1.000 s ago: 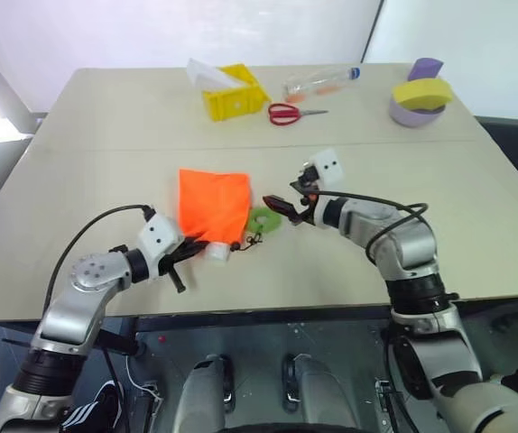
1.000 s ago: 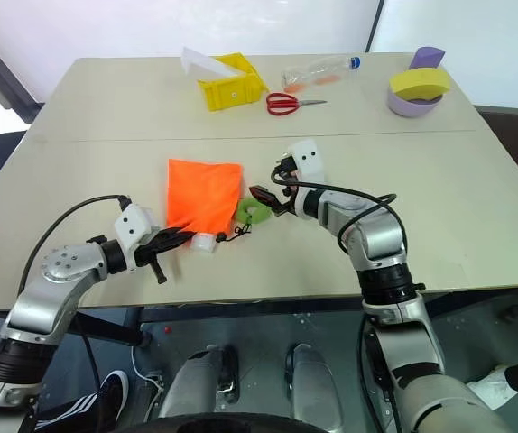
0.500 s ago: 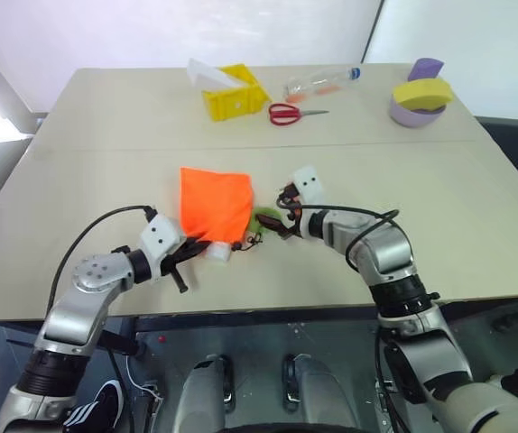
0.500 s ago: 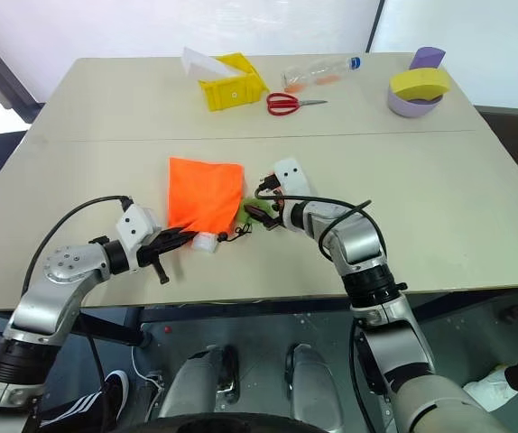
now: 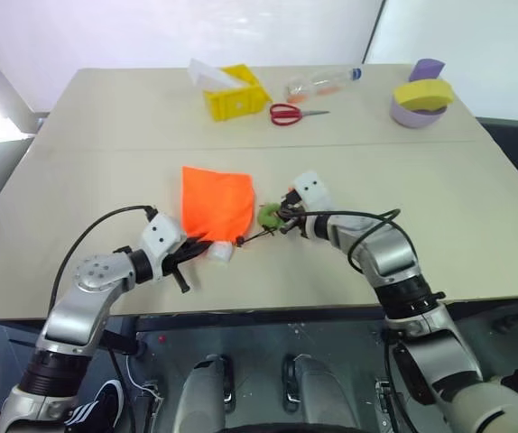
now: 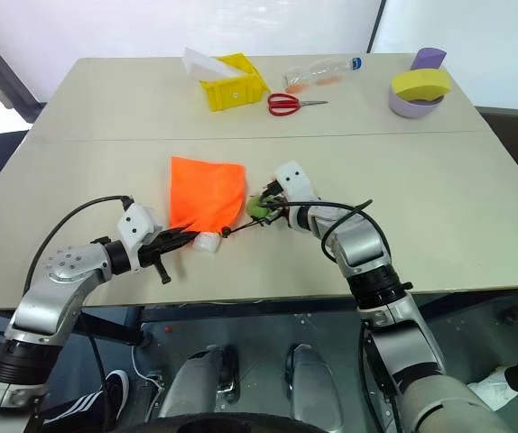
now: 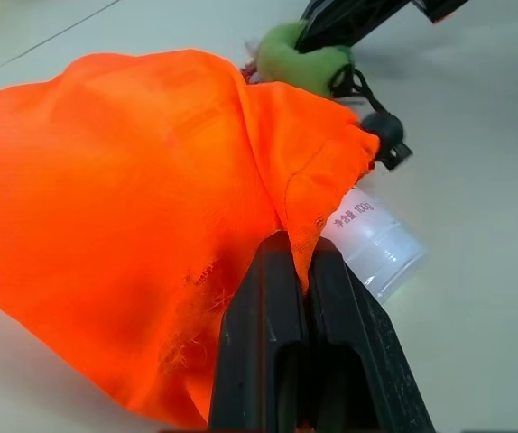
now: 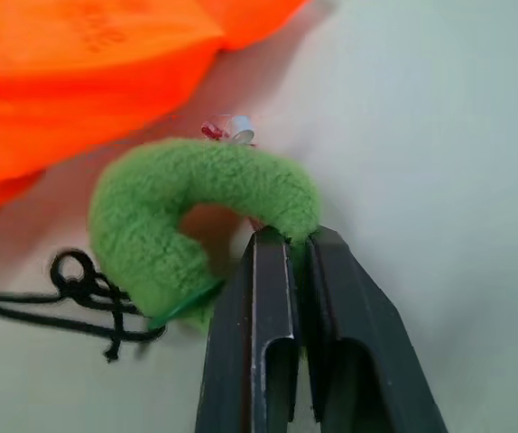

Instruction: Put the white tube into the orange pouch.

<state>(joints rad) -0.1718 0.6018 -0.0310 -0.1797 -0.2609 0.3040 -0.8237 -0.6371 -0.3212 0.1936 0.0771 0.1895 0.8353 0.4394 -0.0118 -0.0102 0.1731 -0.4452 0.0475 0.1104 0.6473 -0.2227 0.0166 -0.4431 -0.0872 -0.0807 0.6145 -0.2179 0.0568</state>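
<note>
The orange pouch [image 5: 216, 203] lies flat near the table's front. My left gripper [image 5: 196, 247] is shut on the fabric edge at its near corner, as the left wrist view shows [image 7: 288, 248]. An end of the white tube [image 7: 372, 239] pokes out from under that corner, and the fabric covers the rest. It also shows on the table [image 5: 219, 252]. My right gripper [image 8: 286, 236] is shut on the fuzzy green ring [image 8: 196, 216], just right of the pouch [image 6: 258, 207]. A dark cord [image 5: 252, 234] runs from the ring to the pouch's mouth.
At the back stand a yellow box [image 5: 232, 97], red scissors [image 5: 288, 113], a clear bottle [image 5: 322, 83] and stacked yellow and purple rolls [image 5: 420, 99]. The table's front edge [image 5: 268, 311] runs just below both grippers.
My right gripper has come down toward the pouch and shut on the green ring, which was free before. The cord now runs straighter. My left gripper and the pouch have stayed put.
</note>
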